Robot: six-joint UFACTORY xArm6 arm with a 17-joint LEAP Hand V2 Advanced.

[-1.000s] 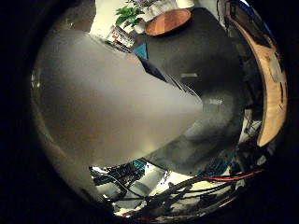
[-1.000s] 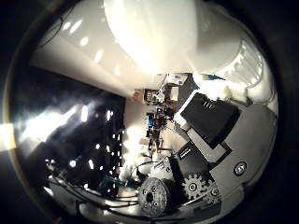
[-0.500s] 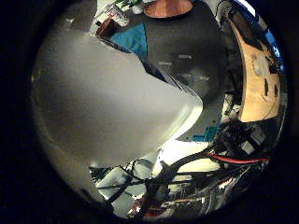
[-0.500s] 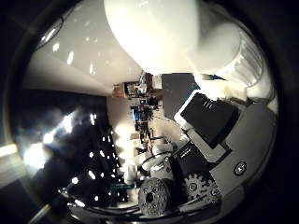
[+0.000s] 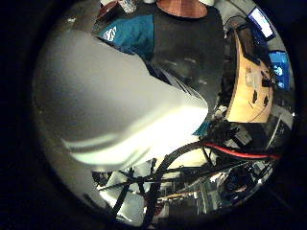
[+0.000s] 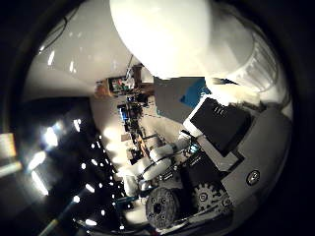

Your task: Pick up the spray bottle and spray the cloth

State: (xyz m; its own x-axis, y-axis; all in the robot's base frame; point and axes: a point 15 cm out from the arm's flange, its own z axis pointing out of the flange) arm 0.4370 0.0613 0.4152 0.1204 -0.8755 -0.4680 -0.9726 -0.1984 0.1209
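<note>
The white spray bottle [image 5: 115,105] lies right against the palm and fills much of the right little finger side palm view. Its rounded white body [image 6: 172,34] also looms large in the right thumb side palm view. My right hand [image 6: 221,128] shows there as black and white finger parts and gears, curled beside the bottle. The teal cloth [image 5: 131,32] lies flat on the dark table [image 5: 192,43], beyond the bottle and away from it.
A round wooden dish lies on the dark table. A long wooden desk [image 5: 251,81] with a lit screen [image 5: 278,67] runs along one side. Small items [image 5: 123,6] sit near the cloth's far edge. Room clutter [image 6: 133,98] shows in the thumb side view.
Both views have swung, so the hand has moved with the bottle still against the palm. The cloth and the dark table now lie nearer the edge of the little finger side view.
</note>
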